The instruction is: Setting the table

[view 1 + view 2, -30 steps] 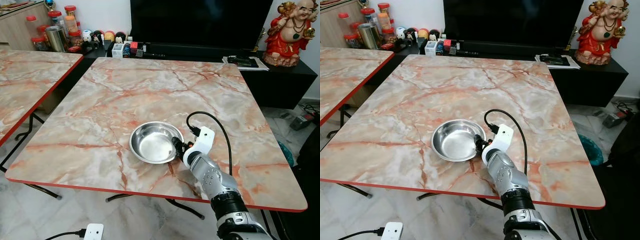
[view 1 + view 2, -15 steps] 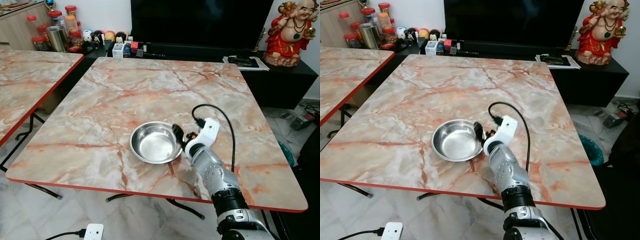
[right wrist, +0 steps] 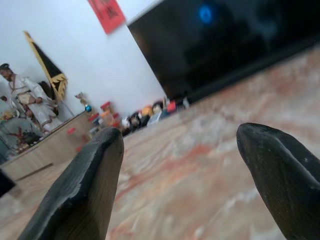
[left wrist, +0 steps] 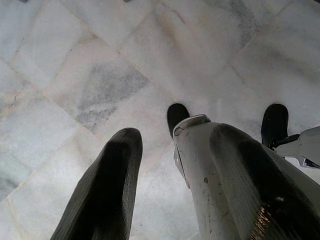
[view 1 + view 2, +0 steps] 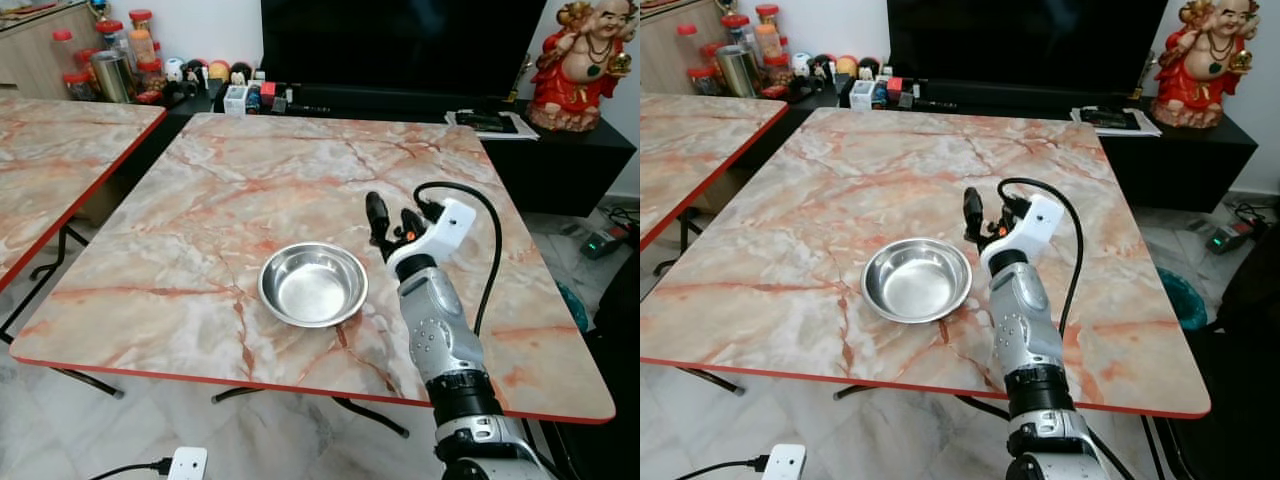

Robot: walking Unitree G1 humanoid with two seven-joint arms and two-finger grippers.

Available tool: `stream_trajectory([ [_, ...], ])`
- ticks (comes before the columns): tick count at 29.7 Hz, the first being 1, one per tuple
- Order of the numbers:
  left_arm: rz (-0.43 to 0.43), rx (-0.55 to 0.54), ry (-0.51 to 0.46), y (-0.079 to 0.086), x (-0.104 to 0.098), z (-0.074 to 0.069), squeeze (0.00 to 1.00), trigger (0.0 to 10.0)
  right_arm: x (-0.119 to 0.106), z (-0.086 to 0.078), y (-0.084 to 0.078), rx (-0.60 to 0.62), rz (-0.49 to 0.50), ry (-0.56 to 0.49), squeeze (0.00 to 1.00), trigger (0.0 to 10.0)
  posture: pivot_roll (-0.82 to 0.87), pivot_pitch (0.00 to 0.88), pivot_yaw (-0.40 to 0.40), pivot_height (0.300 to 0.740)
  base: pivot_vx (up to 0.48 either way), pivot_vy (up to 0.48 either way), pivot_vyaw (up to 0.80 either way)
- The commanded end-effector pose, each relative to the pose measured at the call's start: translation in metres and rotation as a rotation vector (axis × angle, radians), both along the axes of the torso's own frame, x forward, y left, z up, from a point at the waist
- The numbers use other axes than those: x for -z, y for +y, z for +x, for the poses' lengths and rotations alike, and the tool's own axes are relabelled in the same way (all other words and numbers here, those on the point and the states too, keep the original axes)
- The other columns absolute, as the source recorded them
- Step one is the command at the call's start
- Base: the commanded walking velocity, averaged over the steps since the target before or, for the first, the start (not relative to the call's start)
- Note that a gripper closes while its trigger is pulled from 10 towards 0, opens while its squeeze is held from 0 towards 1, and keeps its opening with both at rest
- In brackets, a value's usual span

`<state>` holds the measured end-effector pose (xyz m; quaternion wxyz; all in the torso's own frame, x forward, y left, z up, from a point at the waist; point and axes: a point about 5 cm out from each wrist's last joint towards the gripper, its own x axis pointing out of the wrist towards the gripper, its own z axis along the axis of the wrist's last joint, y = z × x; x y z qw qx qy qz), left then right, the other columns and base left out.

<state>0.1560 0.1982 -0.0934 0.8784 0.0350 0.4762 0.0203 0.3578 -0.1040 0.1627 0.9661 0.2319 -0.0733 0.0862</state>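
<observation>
- Nearest us, the left end effector (image 4: 170, 185) hangs idle over the pale tiled floor (image 4: 75, 75), its fingers parted and holding nothing.
- One shallow round stainless-steel bowl (image 5: 312, 284) sits alone on the near part of the pink marble worktop with the red edge (image 5: 250, 190); we judge it set down as a place setting.
- Just beyond the bowl's rim, the right end effector (image 5: 390, 220) is raised clear (apart from the bowl, fingers spread wide, empty).
- We count one bowl and two worktops.
</observation>
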Motion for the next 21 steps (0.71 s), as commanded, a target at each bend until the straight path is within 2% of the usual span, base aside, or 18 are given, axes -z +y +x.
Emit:
stream_trajectory([
  [1,0.002,0.002,0.0,0.0007,0.0,-0.0003,0.0,10.0,-0.0076,-0.0021,0.0024,0.016,-0.094,-0.065,0.0,10.0,-0.05,0.0,-0.025,0.74,0.0,0.0,0.0],
  [4,0.005,0.022,0.01,-0.0009,0.0007,-0.001,0.0,10.0,-0.0034,-0.0029,0.0041,0.032,-0.202,-0.082,0.0,10.0,-0.05,0.0,-0.025,0.74,0.0,0.0,0.0],
  [10,0.007,0.028,0.022,-0.0017,0.0012,-0.0014,0.0,10.0,-0.0021,-0.0048,0.0084,0.025,-0.276,-0.111,0.0,10.0,-0.06,0.0,-0.023,0.74,0.0,0.0,0.0],
  [15,0.01,0.027,0.027,-0.0015,0.0013,-0.0015,0.0,10.0,-0.0011,-0.0055,0.0096,0.034,-0.294,-0.125,0.0,10.0,-0.06,0.0,-0.023,0.74,0.0,0.0,0.0],
  [21,0.012,0.023,0.018,-0.0004,0.0004,0.0002,0.0,10.0,-0.0022,-0.0046,0.0105,0.029,-0.293,-0.128,0.0,10.0,-0.05,0.0,-0.029,0.74,0.0,0.317,0.0],
])
